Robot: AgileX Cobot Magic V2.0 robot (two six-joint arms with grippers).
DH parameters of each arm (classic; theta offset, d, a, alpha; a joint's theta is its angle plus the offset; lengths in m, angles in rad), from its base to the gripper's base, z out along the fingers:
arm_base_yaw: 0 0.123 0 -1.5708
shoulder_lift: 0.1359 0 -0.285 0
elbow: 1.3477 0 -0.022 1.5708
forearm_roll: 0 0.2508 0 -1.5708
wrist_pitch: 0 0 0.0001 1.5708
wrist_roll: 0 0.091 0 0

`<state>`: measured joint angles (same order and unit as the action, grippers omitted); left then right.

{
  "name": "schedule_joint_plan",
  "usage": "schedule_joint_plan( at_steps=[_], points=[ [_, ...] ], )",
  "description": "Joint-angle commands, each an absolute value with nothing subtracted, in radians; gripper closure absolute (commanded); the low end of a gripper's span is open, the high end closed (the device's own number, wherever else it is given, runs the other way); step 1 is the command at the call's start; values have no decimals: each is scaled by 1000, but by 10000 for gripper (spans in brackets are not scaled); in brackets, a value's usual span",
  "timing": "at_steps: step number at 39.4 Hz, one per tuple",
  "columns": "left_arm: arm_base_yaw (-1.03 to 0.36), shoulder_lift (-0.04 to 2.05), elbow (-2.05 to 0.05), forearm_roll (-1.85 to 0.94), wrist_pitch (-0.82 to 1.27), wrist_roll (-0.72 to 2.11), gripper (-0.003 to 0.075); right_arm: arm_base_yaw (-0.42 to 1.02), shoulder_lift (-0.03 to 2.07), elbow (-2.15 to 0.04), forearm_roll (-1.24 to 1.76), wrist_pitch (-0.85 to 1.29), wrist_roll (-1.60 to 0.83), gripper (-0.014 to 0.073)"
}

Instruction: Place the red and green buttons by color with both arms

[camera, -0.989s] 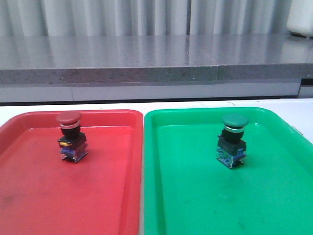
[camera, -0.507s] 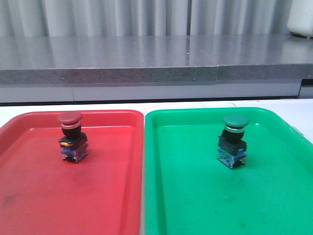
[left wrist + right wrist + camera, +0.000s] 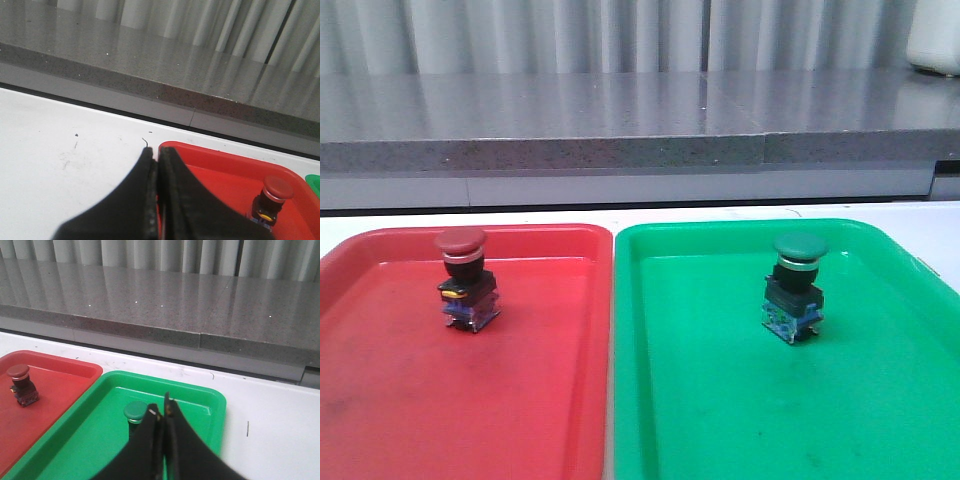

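Note:
The red button (image 3: 465, 280) stands upright in the red tray (image 3: 380, 400); it also shows in the left wrist view (image 3: 272, 197) and the right wrist view (image 3: 21, 384). The green button (image 3: 796, 285) stands upright in the green tray (image 3: 720, 420); it also shows in the right wrist view (image 3: 135, 412). My left gripper (image 3: 156, 155) is shut and empty, above the near-left corner of the red tray (image 3: 210, 165). My right gripper (image 3: 162, 407) is shut and empty, held up well short of the green button, on the near side. Neither gripper shows in the front view.
A long grey stone ledge (image 3: 620, 130) runs along the back of the white table (image 3: 65, 145). A white object (image 3: 935, 40) sits on the ledge at far right. White table shows left of the red tray and right of the green tray (image 3: 270, 430).

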<state>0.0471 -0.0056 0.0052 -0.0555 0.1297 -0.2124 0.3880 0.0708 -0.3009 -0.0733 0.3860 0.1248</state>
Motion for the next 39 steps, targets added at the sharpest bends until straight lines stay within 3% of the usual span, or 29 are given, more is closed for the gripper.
schedule_joint_plan(
  at_steps=[1, 22, 30, 39],
  points=[
    [48, -23, 28, -63, 57, -215, 740, 384, 81, -329, -90, 312, 115, 652],
    [48, -23, 28, -63, 57, -215, 740, 369, 73, -287, -115, 269, 83, 652],
    [48, -23, 28, -63, 57, -215, 740, 176, -7, -118, -52, 123, 48, 652],
    [48, -21, 28, -63, 57, -215, 740, -48, -26, 14, 13, 113, 48, 652]
  ],
)
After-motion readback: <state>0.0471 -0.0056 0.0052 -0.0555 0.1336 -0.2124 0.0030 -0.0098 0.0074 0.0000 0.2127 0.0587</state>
